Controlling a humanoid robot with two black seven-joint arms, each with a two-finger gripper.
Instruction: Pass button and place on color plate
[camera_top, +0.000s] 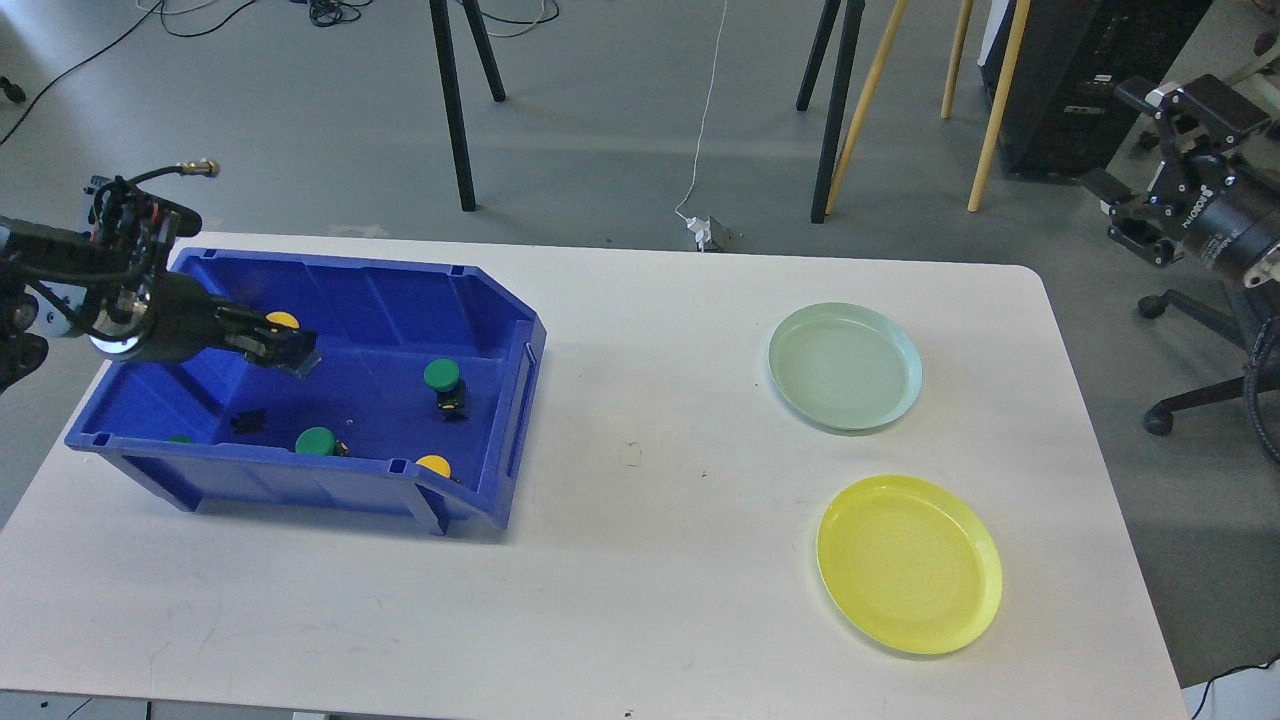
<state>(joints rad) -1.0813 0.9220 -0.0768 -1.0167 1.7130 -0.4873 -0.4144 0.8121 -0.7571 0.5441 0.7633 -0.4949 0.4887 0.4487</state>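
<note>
My left gripper (278, 347) is lifted above the left part of the blue bin (500, 440) and is shut on a yellow button (283, 320). In the bin lie a green button (441, 376) on its black base, another green button (315, 441), a yellow button (433, 465) by the front wall, and a green sliver (180, 438) at the left. A pale green plate (845, 365) and a yellow plate (908, 563) sit on the right of the white table (640, 600). My right gripper (1135, 150) hangs off the table at the far right; its fingers are wide open.
A small black part (248, 421) lies in the bin. Tripod legs (455, 110), wooden poles (990, 110) and a cable (700, 130) stand on the floor behind the table. An office chair (1220, 330) is at the right.
</note>
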